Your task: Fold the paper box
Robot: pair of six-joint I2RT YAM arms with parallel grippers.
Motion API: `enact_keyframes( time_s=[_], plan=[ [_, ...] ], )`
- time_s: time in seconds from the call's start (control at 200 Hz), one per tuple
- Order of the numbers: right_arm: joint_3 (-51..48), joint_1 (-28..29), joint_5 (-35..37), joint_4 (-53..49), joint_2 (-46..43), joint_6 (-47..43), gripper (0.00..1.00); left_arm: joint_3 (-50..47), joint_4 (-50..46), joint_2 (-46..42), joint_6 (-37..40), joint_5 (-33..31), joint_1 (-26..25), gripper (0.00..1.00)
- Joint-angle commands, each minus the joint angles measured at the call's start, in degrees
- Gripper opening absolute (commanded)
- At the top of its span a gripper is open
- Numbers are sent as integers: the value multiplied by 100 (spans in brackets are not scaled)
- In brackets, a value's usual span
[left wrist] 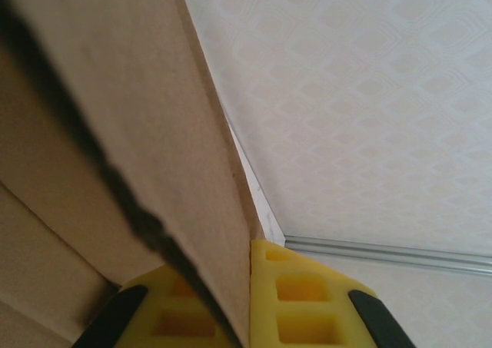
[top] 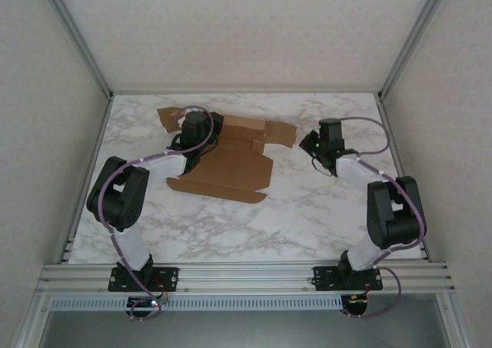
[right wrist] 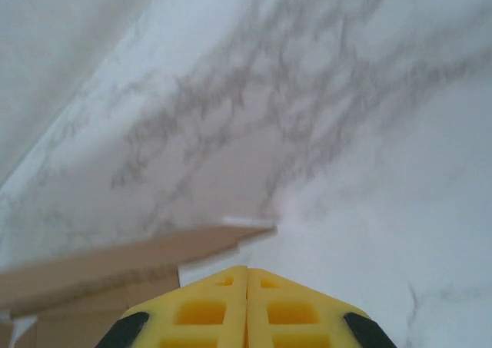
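Observation:
The paper box [top: 234,164] is a brown cardboard blank lying at the table's centre-left, partly folded, with flaps raised at the back. My left gripper [top: 203,130] sits over its back-left part. In the left wrist view one cardboard panel [left wrist: 138,133] stands upright, pinched between the yellow fingers [left wrist: 300,294] of the left gripper [left wrist: 250,286]. My right gripper [top: 311,149] hovers just right of the box's right flap [top: 281,134]. In the right wrist view the right gripper [right wrist: 247,286] is shut with nothing between its pads, and a flap edge [right wrist: 115,260] lies just ahead on the left.
The marble table [top: 307,210] is walled by white panels with aluminium posts [top: 91,64] at the back corners. Bare marble [right wrist: 346,171] spreads ahead of the right gripper. An aluminium rail [top: 246,275] runs along the near edge by the arm bases.

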Motion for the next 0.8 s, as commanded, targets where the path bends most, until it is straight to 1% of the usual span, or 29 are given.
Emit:
enact_keyframes(
  time_s=[0.0, 0.12, 0.19, 0.426, 0.581, 0.706, 0.796],
  plan=[
    [822, -166, 124, -464, 445, -328, 8, -245, -747, 134, -5, 118, -22, 1],
    [1837, -299, -653, -1035, 1221, -736, 13, -240, -749, 140, -23, 158, -24, 1],
    [2111, -292, -1090, -1120, 1468, -1026, 15, -222, -764, 118, -39, 169, -7, 2],
    [1761, -207, -1808, -890, 1520, -1368, 18, -138, -817, 19, -74, 197, 3, 2],
    [1797, 37, -2333, -938, 1626, -1772, 25, -129, -853, 14, -67, 189, 2, 2],
    [1737, 271, -2495, -943, 1529, -2164, 25, -149, -857, 14, -93, 180, 2, 2],
    [1581, 366, -2575, -830, 1446, -2287, 25, -138, -865, 6, -93, 180, 3, 2]
  ],
)
